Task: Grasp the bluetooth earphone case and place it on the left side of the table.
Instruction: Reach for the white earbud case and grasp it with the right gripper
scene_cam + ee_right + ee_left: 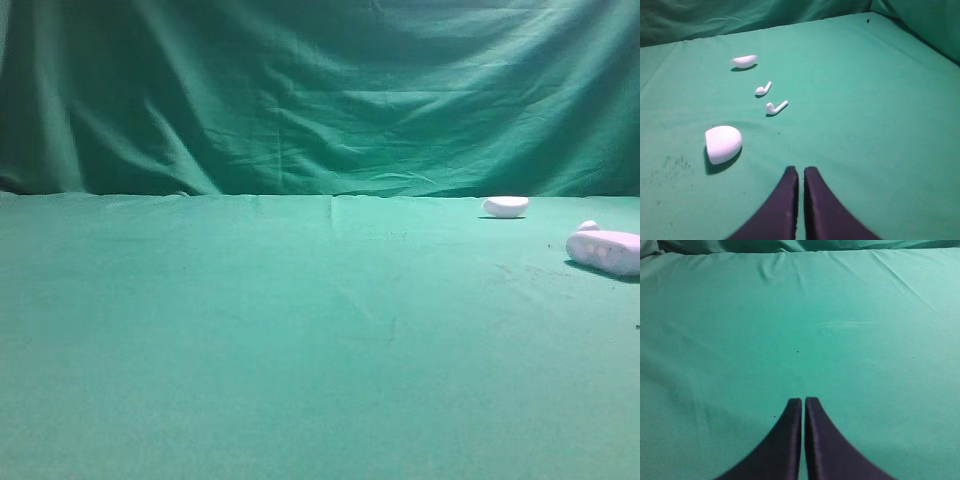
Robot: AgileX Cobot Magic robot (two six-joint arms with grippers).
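The bluetooth earphone case (605,250) is a pale, faintly lilac oblong lying on the green table (300,350) at the far right edge of the exterior view. In the right wrist view the case (723,144) shows as a rounded white lump, ahead and to the left of my right gripper (801,170). That gripper is shut, holds nothing and is well apart from the case. My left gripper (803,400) is also shut and hangs over bare green cloth. Neither gripper shows in the exterior view.
A smaller white half-dome piece (505,206) (744,61) lies farther back on the right. Two white earbuds (762,89) (776,107) lie between it and the case. A draped green backdrop (320,90) rises behind the table.
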